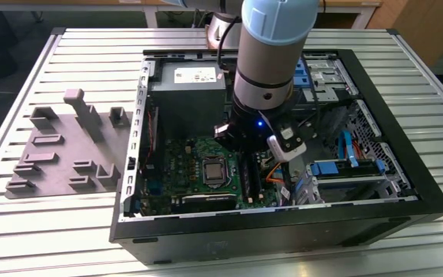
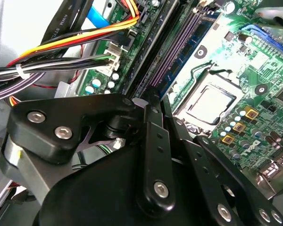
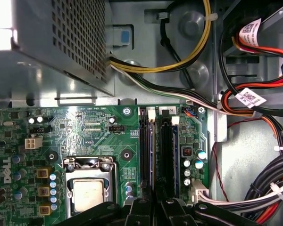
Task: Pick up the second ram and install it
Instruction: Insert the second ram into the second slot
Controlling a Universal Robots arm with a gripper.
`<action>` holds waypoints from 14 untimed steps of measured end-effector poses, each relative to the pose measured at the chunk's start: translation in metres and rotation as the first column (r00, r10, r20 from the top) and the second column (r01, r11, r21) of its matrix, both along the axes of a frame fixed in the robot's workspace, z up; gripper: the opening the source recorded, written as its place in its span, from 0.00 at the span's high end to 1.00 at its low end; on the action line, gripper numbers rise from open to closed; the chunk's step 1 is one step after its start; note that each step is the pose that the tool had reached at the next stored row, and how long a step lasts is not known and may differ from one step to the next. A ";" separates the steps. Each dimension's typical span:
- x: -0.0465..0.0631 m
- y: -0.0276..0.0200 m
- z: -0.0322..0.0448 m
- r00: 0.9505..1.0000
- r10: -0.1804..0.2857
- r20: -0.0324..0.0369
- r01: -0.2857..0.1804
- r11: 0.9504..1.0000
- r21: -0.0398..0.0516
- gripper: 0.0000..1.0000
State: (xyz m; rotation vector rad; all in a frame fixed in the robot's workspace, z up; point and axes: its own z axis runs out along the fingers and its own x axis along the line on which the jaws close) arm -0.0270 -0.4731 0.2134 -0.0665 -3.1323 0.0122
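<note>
Blue-green stick, i.e. the second ram [image 3: 150, 150], stands edge-up in the slot row on the motherboard [image 3: 85, 127]. In the exterior view that row is at approx. 3 o'clock of the CPU socket [image 1: 214, 172], inside the open PC case [image 1: 283, 222] on the worktop [image 1: 52, 231]. Gripper [image 3: 155, 207] is low over the middle of the stick. Its fingers [image 2: 151, 136] are drawn close together, and you can take them as clamped on the stick's top edge. Whether it's fully seated can't be told.

Risks for you to watch:
- Stick not square to the slot, so a downward push could bend it or chew the contacts.
- Grip is at the middle only, so either end may ride high and one latch not catch.
- Cable bundle [image 1: 277, 173] sits at 3 o'clock of the slots, v. near the wrist. It could snag on any sideways shift.
- Neighbouring stick [image 3: 176, 155] is just beside, w/ little room for the finger bodies.
</note>
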 end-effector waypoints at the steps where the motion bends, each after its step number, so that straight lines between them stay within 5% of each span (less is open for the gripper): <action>1: 0.000 0.0000 -0.0006 1.000 0.000 0.000 0.000 1.000 0.000 0.86; 14: 0.000 0.0000 -0.0039 1.000 0.000 0.000 0.000 1.000 0.001 0.86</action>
